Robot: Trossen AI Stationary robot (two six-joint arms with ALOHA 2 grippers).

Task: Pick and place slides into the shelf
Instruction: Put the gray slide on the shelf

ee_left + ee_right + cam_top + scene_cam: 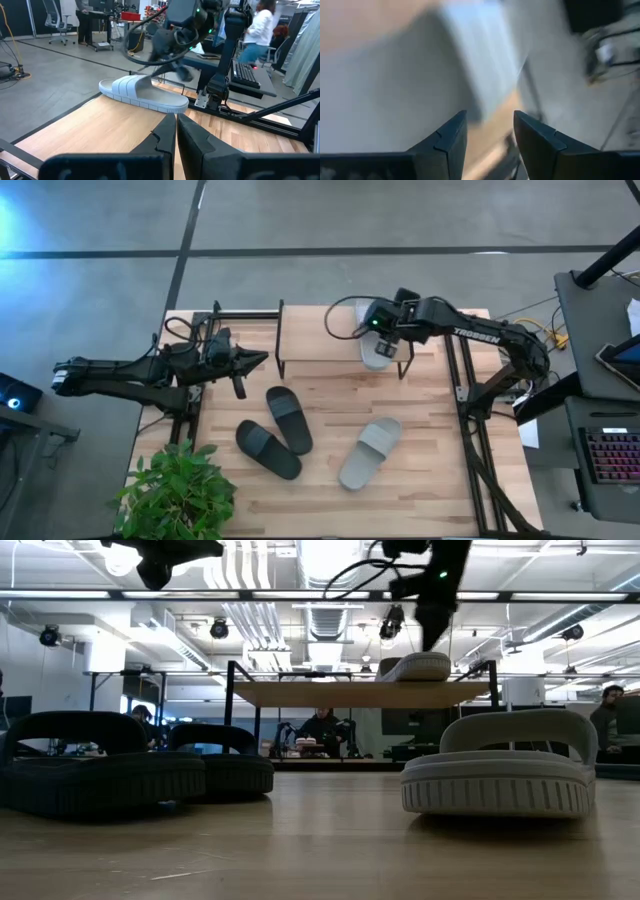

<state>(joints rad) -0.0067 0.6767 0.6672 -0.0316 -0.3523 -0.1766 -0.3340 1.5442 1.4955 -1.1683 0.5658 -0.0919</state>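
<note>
2 dark arms, white "TROSSEN" lettering on the right arm [480,335], green light, black cables.

The table [430,480] is pale wood in glued strips, smooth with a soft sheen. The shelf [320,340] has a light wood plank on thin black metal legs. The grey slides [368,452] look like matt moulded foam with ribbed straps and soles; the black slides [270,435] are matt too. Both arms are dark matt.
</note>
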